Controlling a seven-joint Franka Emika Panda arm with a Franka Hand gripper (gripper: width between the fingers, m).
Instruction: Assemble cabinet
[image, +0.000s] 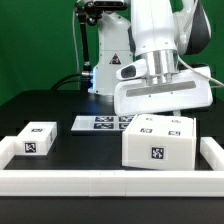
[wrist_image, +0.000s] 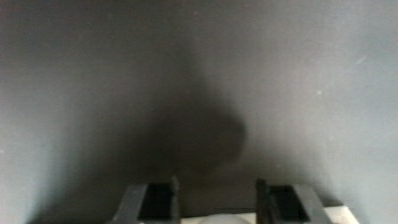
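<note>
The cabinet (image: 160, 141), a white boxy body with black-and-white tags, stands on the black table at the exterior view's right. My gripper (image: 160, 112) reaches down behind it, with the wide white hand tilted above it and the fingertips hard to make out. In the wrist view my gripper (wrist_image: 222, 195) has its two dark fingers (wrist_image: 160, 200) set a little apart. A white surface (wrist_image: 222, 217) shows low between them and past one finger. Something is likely clamped between them. A smaller white tagged block (image: 36, 140) lies at the exterior view's left.
The marker board (image: 98, 123) lies flat behind the parts, mid table. A long low white rail (image: 100, 181) runs along the front and up both sides. The arm's base and cables stand at the back.
</note>
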